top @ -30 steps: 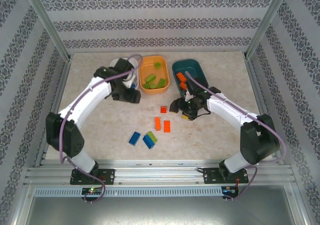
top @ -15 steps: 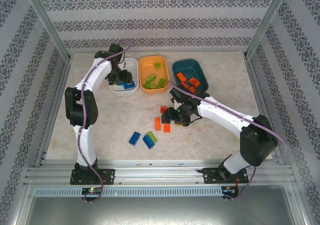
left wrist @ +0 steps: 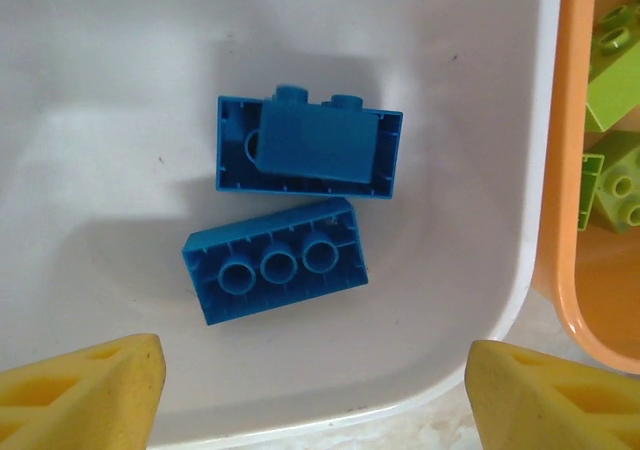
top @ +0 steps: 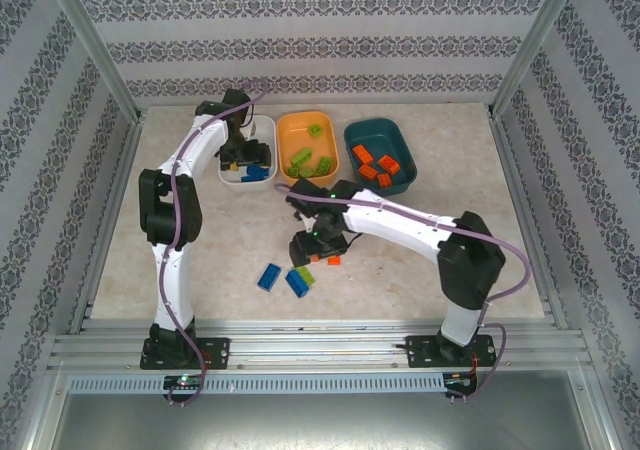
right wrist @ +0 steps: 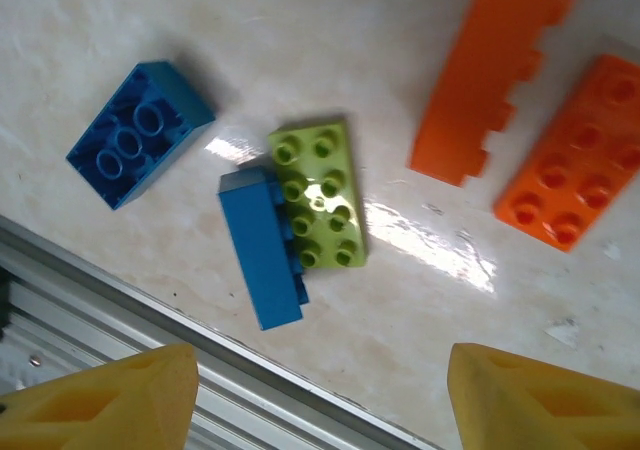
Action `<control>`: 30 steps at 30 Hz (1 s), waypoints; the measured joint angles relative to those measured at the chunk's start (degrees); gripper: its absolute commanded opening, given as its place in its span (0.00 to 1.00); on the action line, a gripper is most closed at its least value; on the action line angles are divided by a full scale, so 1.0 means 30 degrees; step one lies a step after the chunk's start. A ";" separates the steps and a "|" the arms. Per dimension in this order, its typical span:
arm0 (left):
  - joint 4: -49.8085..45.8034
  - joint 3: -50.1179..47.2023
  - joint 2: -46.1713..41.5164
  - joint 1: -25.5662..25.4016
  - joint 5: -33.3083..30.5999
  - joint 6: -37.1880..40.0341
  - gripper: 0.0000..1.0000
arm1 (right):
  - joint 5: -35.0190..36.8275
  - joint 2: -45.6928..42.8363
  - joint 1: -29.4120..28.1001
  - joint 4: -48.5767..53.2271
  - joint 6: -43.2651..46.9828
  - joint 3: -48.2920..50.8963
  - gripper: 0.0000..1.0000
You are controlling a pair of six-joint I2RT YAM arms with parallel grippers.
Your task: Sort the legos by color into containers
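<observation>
**Right gripper over a touching pair: colours may get mixed**

Our right gripper (right wrist: 320, 400) hangs with its jaws wide apart and empty above the loose legos (right wrist: 565, 165) at the near side of the table (right wrist: 430, 300). A lime brick (right wrist: 320, 195) lies against a blue brick (right wrist: 262, 260); we cannot tell if they are clipped together. If we close on both, one lands in a wrong tub. Our left gripper (left wrist: 320, 400), also wide and empty, hovers over the white tub (left wrist: 520, 270), where three blue bricks (left wrist: 275, 260) lie; going lower could knock it.
</observation>
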State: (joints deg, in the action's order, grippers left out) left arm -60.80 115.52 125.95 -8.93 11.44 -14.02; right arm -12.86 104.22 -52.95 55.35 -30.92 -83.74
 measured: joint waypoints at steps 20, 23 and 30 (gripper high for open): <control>0.0430 -0.7475 -0.9646 0.0015 0.0102 -0.0401 0.87 | 0.0131 0.3927 -0.2157 0.0648 0.2098 -0.1902 0.51; 0.0415 -0.8772 -1.0914 0.0015 0.0102 -0.0488 0.89 | 0.0124 0.4022 -0.2157 0.0466 0.2106 -0.1698 0.47; 0.0379 -1.0571 -1.2684 0.0015 0.0095 -0.0495 0.91 | 0.0007 0.4546 -0.2157 0.0000 0.2120 -0.1319 0.35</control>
State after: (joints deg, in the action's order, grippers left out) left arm -59.66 83.81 87.90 -8.88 11.73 -15.51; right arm -12.84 117.86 -59.42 55.35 -24.56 -87.70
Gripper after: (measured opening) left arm 0.908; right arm 0.378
